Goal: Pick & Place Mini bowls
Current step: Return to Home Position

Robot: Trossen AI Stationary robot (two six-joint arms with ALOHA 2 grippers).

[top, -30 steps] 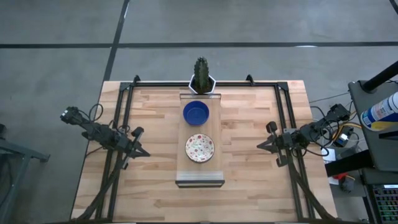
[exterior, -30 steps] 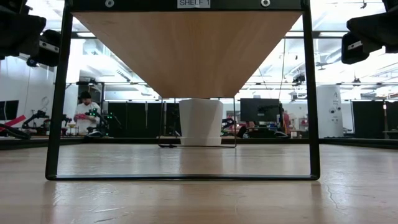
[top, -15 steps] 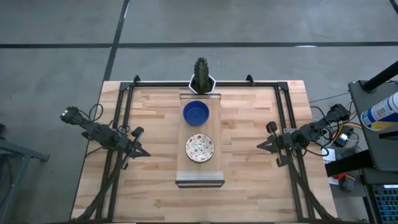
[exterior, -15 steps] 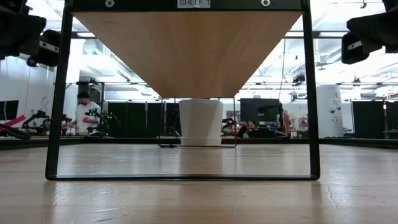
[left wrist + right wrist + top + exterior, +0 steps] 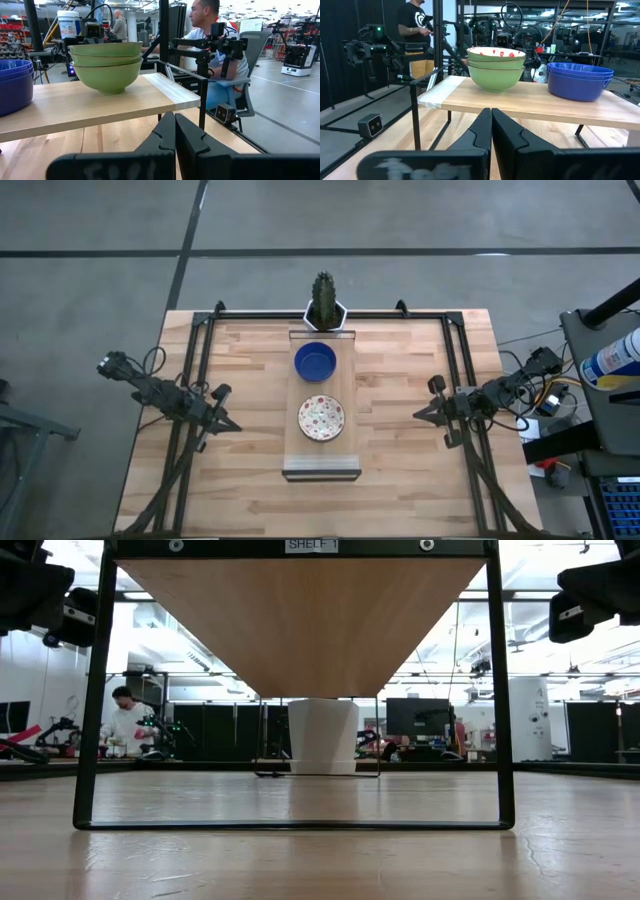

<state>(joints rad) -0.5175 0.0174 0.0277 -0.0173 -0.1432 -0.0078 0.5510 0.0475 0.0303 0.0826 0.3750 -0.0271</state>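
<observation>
Two stacks of mini bowls stand by their bases on a raised wooden shelf in the table's middle. The cobalt blue stack is nearer the far edge. The other stack is cream-white with red and green speckles inside and pale green outside, and stands nearer the near edge. My left gripper hovers shut left of the shelf. My right gripper hovers shut right of it. Both point at the speckled stack.
A white hexagonal pot with a cactus stands at the far end of the shelf. Black rails run along the table's left and right sides. Bare wood lies on both sides of the shelf. People show in the room behind.
</observation>
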